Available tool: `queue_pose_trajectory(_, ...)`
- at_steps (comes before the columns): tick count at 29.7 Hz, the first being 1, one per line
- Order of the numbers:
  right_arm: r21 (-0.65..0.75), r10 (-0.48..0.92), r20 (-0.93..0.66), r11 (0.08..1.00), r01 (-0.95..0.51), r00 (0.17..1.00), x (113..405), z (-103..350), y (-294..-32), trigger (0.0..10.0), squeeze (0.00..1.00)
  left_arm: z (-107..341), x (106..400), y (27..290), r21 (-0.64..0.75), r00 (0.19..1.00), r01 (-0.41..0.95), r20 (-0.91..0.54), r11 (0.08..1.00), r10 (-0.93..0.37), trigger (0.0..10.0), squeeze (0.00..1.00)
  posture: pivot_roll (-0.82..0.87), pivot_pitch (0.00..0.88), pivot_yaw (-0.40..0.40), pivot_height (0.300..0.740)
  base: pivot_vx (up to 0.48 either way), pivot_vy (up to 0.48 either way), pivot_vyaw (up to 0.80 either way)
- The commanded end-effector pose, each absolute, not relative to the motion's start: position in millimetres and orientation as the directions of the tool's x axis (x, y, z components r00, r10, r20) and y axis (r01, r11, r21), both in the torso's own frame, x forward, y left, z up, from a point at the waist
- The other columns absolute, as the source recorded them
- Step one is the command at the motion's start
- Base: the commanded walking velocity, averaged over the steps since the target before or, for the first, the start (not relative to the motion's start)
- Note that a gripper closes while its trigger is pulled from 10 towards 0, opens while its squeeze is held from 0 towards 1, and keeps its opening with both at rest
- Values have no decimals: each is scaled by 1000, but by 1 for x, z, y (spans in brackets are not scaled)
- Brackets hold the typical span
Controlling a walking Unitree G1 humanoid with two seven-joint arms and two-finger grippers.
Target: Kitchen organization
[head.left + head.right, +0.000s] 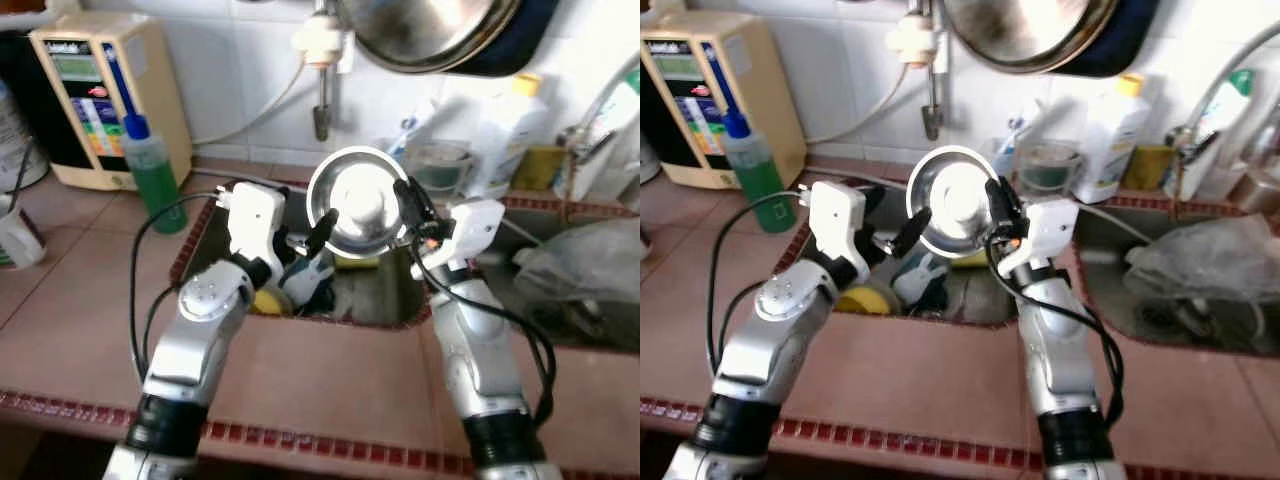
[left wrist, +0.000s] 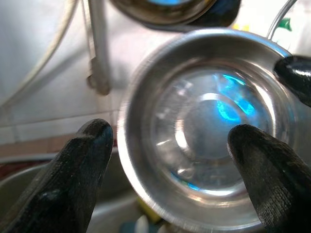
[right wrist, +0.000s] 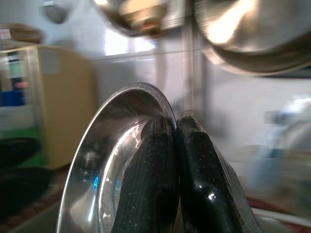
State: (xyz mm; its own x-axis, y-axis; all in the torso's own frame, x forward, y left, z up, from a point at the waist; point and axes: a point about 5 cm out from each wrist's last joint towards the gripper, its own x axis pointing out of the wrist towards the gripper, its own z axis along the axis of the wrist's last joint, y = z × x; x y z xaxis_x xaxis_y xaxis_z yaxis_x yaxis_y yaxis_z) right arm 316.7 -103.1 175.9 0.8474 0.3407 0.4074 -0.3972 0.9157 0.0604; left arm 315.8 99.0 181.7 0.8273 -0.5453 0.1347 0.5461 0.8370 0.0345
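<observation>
Pink-tiled counter [image 1: 70,300] with a sunken sink [image 1: 385,290], white tiled wall behind. Above the sink, a steel bowl [image 1: 358,200] held on edge, hollow side facing the camera. Right gripper [image 1: 410,200] pinched tight on the bowl's right rim, one finger inside and one outside, as seen from the right wrist. Left gripper [image 1: 318,232] spread wide just beside the bowl's lower left rim, fingers [image 2: 77,174] apart, one on each side of it, contact unclear. Beyond: green bottle [image 1: 152,172], beige appliance [image 1: 105,95], tap [image 1: 321,60], hanging pan [image 1: 430,30], white bottle [image 1: 1110,130].
</observation>
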Motion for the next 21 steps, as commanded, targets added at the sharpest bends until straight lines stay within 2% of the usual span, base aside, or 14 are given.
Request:
queue_pose_trajectory(1,59,321,399,926,-374,859,318,175,-113,10000,0,185,312,93,61,803,576,148,815,-578,10000,0,-61,0,8,740,0,0,0)
queue_pose_trajectory(11,56,300,358,938,-341,884,332,171,-130,10000,0,179,288,84,134,698,694,113,707,-707,10000,0,-46,47,14,740,0,0,0)
queue_pose_trajectory(21,70,291,341,941,-332,894,337,168,-133,10000,0,170,271,89,149,671,728,44,669,-740,10000,0,-37,128,42,740,0,0,0)
